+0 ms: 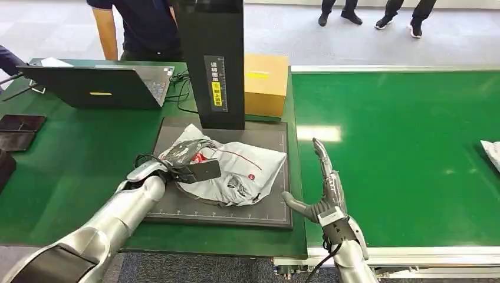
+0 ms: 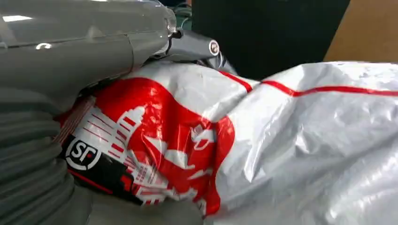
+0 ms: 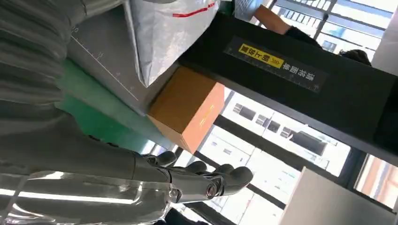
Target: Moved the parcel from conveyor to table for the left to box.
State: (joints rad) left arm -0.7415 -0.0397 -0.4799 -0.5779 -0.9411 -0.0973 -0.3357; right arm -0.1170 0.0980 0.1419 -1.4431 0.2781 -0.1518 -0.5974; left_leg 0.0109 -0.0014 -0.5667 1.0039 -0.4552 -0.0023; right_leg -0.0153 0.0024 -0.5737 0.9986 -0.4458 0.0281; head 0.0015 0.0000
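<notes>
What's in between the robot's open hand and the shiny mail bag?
In the head view, between the right hand and the parcel lie just a bare strip of the dark mat and the green table edge.

The green surface [image 1: 71, 171] carries a dark mat [image 1: 236, 209] under the left hand [image 1: 183, 162], with the parcel [image 1: 247, 171] on it. Beyond the hand stand a laptop [image 1: 94, 85] and a box [image 1: 266, 82]. The conveyor [image 1: 401, 153] lies beside the right hand [image 1: 324, 194].
</notes>
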